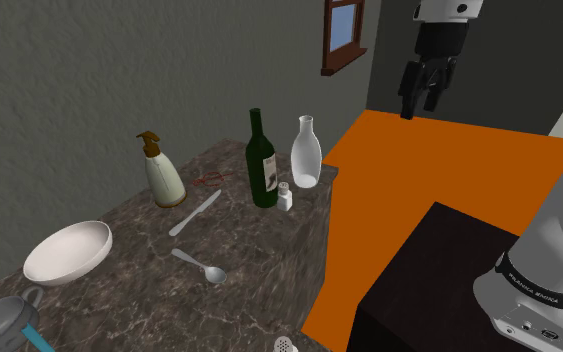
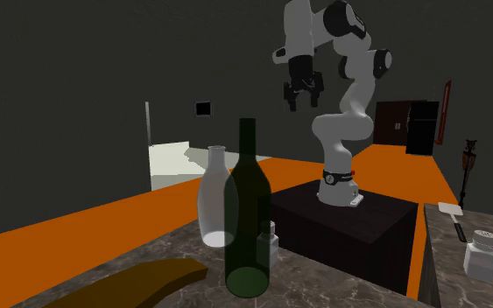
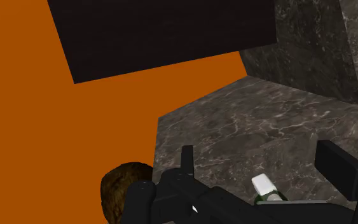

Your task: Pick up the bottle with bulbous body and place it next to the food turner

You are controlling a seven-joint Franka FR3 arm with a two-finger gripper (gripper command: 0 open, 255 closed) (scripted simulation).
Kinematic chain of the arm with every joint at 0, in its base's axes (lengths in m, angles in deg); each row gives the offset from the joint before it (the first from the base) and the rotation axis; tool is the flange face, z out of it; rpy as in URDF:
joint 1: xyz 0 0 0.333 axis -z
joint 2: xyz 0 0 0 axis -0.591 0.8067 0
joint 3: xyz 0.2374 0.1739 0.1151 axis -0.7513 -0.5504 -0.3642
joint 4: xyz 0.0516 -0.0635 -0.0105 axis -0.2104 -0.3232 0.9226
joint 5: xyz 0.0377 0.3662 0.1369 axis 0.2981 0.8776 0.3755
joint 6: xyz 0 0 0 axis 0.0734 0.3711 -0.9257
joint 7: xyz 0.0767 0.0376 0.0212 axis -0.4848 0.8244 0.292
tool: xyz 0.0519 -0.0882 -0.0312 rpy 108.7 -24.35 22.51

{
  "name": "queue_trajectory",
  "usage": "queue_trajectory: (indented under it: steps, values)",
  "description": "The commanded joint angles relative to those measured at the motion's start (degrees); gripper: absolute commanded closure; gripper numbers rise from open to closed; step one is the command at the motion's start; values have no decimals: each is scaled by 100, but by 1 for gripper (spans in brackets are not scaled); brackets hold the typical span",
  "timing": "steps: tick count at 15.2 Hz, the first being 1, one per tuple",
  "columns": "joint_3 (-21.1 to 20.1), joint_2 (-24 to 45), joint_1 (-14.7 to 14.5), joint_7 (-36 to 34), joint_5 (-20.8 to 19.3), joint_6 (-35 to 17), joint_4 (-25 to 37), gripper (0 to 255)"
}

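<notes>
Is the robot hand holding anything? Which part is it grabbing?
Nothing is held. The end effector hangs open, high in the air, with nothing between its fingers. The clear bulbous bottle stands untouched on the counter.

Dark marbled worktop point(image 1: 249, 240), well laden.
At its far corner: green bottle point(image 1: 262, 165), pale bulbous bottle point(image 1: 306, 155), shaker point(image 1: 285, 197); mid-surface: knife point(image 1: 195, 213), spoon point(image 1: 201, 267), bowl point(image 1: 67, 252).

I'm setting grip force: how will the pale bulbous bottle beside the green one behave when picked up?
The pale bottle looks glassy and see-through, so it is probably rigid, smooth and slippery; gripping the narrow neck seems safer. It is tall on a modest base, so a sideways nudge may tip it into the green bottle or small shaker close by.
</notes>
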Motion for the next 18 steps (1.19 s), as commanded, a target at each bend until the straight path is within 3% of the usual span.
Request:
queue_trajectory:
  steps: [1,10,18]
  values:
    - [0,0,0,0,0,0,0,0]
    - [-163,1961,60,-61,-168,-1303,813,0]
    - [-261,3714,118,-226,-438,-1976,2027,0]
